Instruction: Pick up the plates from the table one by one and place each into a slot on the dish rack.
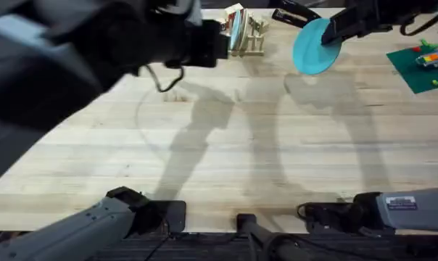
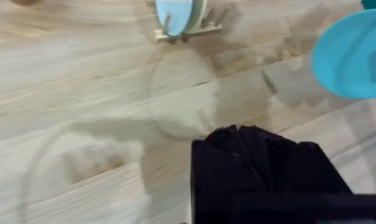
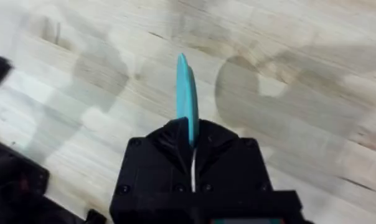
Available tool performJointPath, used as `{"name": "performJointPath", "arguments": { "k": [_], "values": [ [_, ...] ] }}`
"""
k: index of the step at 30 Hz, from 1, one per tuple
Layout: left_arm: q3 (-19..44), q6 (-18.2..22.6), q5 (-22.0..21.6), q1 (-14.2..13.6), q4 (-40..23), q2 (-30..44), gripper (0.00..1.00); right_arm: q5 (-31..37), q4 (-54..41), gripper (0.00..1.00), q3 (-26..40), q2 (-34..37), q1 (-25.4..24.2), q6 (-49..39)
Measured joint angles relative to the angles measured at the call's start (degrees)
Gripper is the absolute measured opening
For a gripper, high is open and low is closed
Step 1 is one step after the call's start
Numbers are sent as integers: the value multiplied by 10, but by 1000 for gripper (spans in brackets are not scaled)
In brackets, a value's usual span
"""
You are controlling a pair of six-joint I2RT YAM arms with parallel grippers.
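Near edge first: bare table (image 1: 226,167), only arm shadows across the planks, no plate lying on it that we can see.

Left gripper (image 2: 259,134), seen from its own wrist camera: the fingers sit pressed together with nothing between them, so we call it closed and empty. In the overhead view that arm rises large and dark at about 10 o'clock, its end just beside the rack.

Right gripper (image 3: 191,127): pinched tight on the rim of the blue plate (image 1: 317,46), which hangs edge-on above the wood, off the table, at about 1 o'clock. Its shadow falls on the planks below.

Far edge, roughly 12 o'clock: rack (image 1: 246,35) with the cream plate (image 2: 196,14) already standing in a slot; the left wrist view also shows a pale blue plate standing in the rack next to it.

Task looks about half done; blue plate needs a free slot.

Risks, as we judge them:
- Left arm close to the rack, so the right arm coming in could hit it.
- Thin rim grip, so the plate could swivel or slip.
- Plate edge catching a peg could shove the light rack or knock the cream plate.
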Motion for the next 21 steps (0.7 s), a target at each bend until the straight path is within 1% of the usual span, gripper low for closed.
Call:
{"name": "performJointPath", "arguments": {
  "k": [5,8,10,11,12,14,15,17,18,21],
  "values": [
    [0,69,-6,32,-42,-60,38,89,-5,31,0,-23,73,50],
    [0,104,-20,46,-62,-87,38,143,-8,32,0,-23,114,84],
    [0,128,-36,50,-74,-101,39,173,-8,31,0,-23,138,107],
    [0,141,-46,50,-79,-107,81,184,-8,31,1,-23,148,118],
    [0,150,-56,50,-83,-112,177,193,-8,31,2,-23,157,130],
    [0,162,-74,50,-84,-118,461,206,-7,31,4,-23,168,152],
    [0,167,-81,50,-84,-120,635,210,-7,31,5,-23,171,160],
    [0,172,-91,50,-84,-120,936,217,-5,31,7,-23,176,177],
    [0,175,-94,50,-84,-120,978,219,-5,31,8,-23,177,185],
    [0,179,-103,50,-84,-120,995,225,-6,31,8,-23,177,211]
  ]
}}
